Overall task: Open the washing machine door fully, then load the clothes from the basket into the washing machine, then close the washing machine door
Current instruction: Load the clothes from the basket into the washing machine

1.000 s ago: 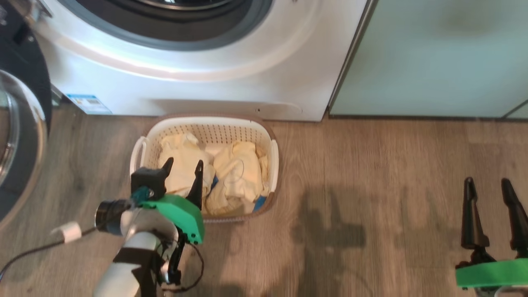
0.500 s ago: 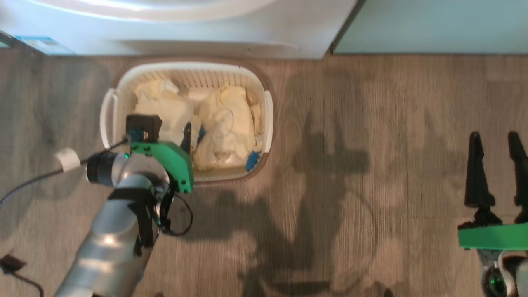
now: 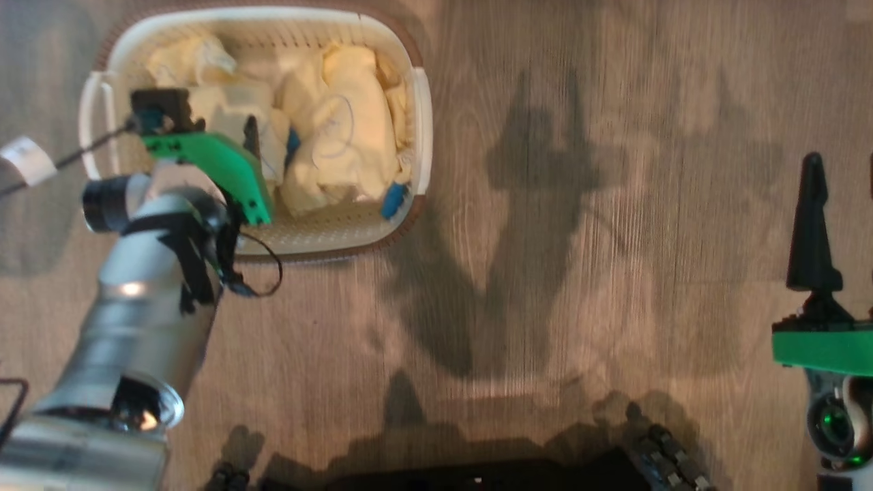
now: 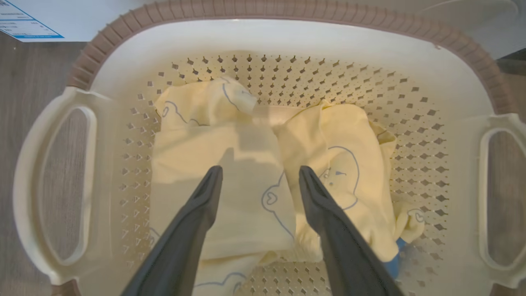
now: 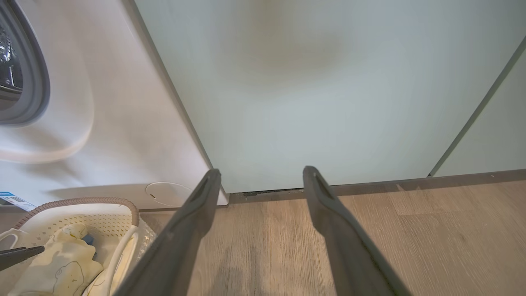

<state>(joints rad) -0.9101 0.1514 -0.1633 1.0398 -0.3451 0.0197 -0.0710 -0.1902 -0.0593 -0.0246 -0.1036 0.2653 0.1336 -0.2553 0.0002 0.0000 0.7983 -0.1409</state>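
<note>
A: Item one, the basket (image 4: pixel 287 39): white, perforated, brown rim, standing on the wooden floor (image 3: pixel 545 273). Contents?
B: The clothes (image 4: pixel 341 135): pale-yellow garments with line drawings, and some blue trim (image 3: pixel 392 201) at the basket's near right corner. All are inside, and two pieces overlap at the middle.
A: Item two, left gripper (image 4: pixel 259 169)?
B: Over the basket's left half. Its fingers are spread wide with nothing between them, pointing down at the left-hand garment. I cannot tell whether the tips touch cloth.
A: Item three, right gripper (image 5: pixel 261 170)?
B: Well to the right of the basket, above bare floor. It is equally wide and empty, facing a pale-green cabinet door (image 5: pixel 328 82).
A: The washing machine (image 5: pixel 102 123)?
B: Directly behind the basket. Its grey gasket (image 5: pixel 39 82) is uncovered, so the opening looks ready for loading.
A: Hazards to list?
B: Three, as I judge.
- A shallow pinch takes only one fold, and the garment slips out on the lift.
- The overlap lets the neighbouring piece trail along and drop over the rim.
- A fingertip driven too deep snags a perforation and drags the light basket.
</note>
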